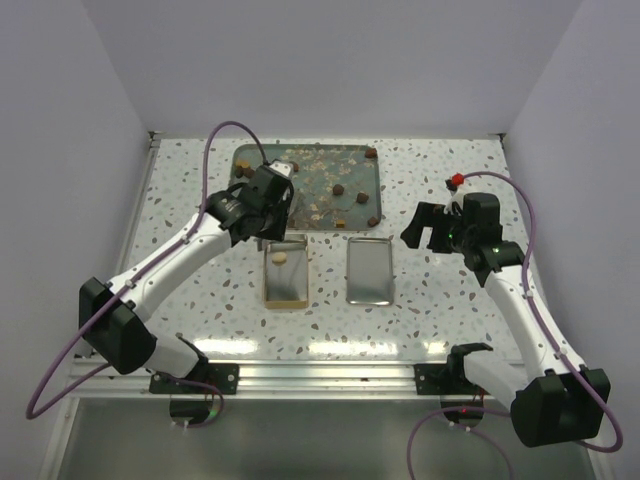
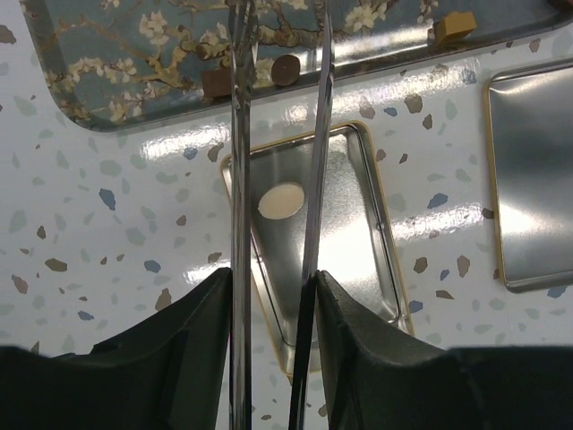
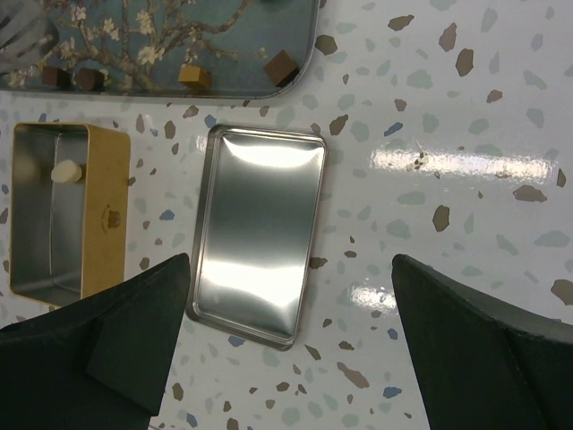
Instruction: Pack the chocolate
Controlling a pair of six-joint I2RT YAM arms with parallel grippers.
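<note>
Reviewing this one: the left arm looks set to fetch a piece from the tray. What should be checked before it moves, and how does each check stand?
1. Gold tin uncovered, mouth up: ok.
2. Cream chocolate lying inside the tin: ok.
3. Left gripper empty, fingers apart: ok.
4. Its tips lined up over a piece: cannot tell, they run out of the wrist view.
5. Dark chocolates available on the tray: ok.
6. Right gripper wide open, off to the side above the lid, which lies beside the tin: ok.
</note>
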